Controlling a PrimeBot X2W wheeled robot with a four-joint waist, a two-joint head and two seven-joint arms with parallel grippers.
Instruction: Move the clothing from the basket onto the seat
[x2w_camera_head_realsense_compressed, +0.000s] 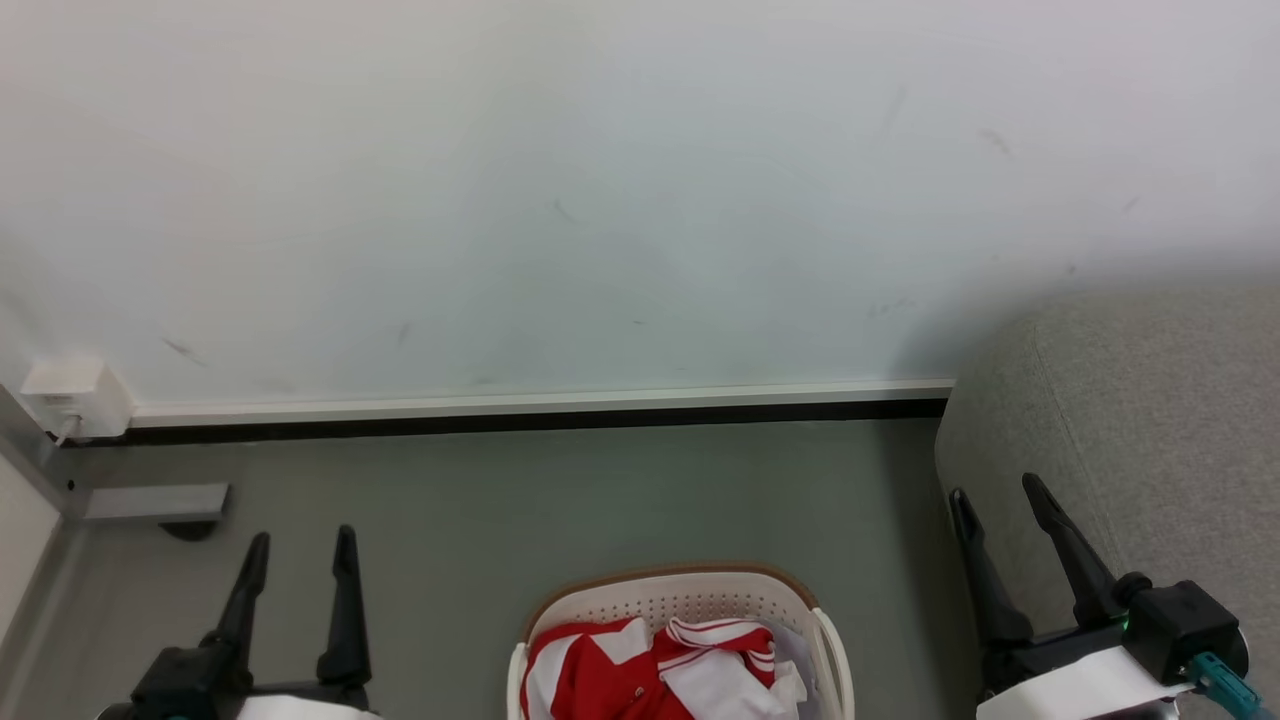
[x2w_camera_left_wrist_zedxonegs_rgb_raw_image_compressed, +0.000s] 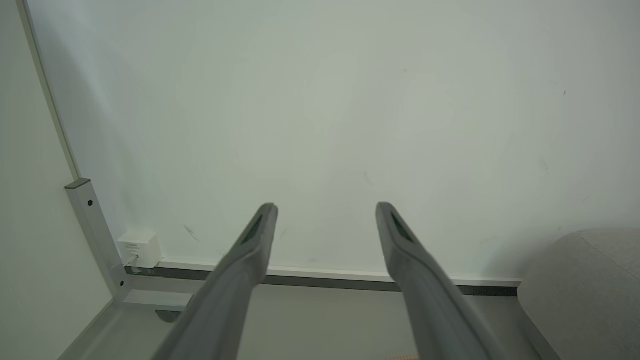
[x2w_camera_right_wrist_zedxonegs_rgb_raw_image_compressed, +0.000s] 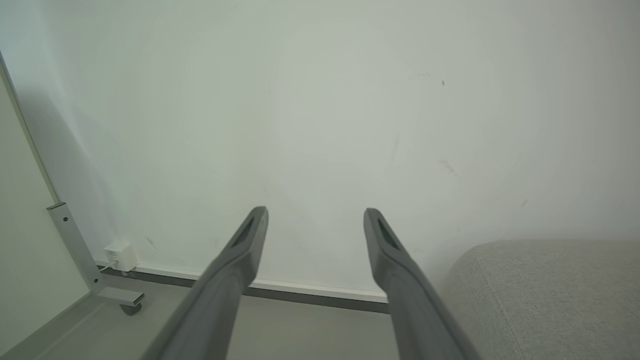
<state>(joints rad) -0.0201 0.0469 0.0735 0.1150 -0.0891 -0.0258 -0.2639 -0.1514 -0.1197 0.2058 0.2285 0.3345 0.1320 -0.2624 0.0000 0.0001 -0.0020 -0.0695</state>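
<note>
You are at the first step of the task, the reach for the garment, and nothing is grasped yet. The clothing (x2w_camera_head_realsense_compressed: 590, 675), red with white panels, lies crumpled inside the basket (x2w_camera_head_realsense_compressed: 690, 600). The basket stands on the floor (x2w_camera_head_realsense_compressed: 560, 500) at the bottom middle of the head view, between the two hands. A plain pale cloth (x2w_camera_head_realsense_compressed: 795, 648) shows just at the right of the clothing; that one is not your target. The seat (x2w_camera_head_realsense_compressed: 1150, 420) rises at the right, near the basket.

The left hand (x2w_camera_head_realsense_compressed: 303, 537) has its fingers apart and holds nothing; it hangs over the floor, left of the basket. The right hand (x2w_camera_head_realsense_compressed: 994, 488) is also spread and empty, in front of the rounded corner of the seat. Both wrist views look toward the wall (x2w_camera_head_realsense_compressed: 600, 200), so I judge the hands point forward and not down into the basket.

For the next move, I think you should bring one hand down over the basket with the fingers kept apart. The right hand is closer to the seat, so it seems the better choice. Take a thick raised fold of the red fabric, because thin cloth may slip. Lift it well above the brown rim, otherwise the basket may be dragged along.
</note>
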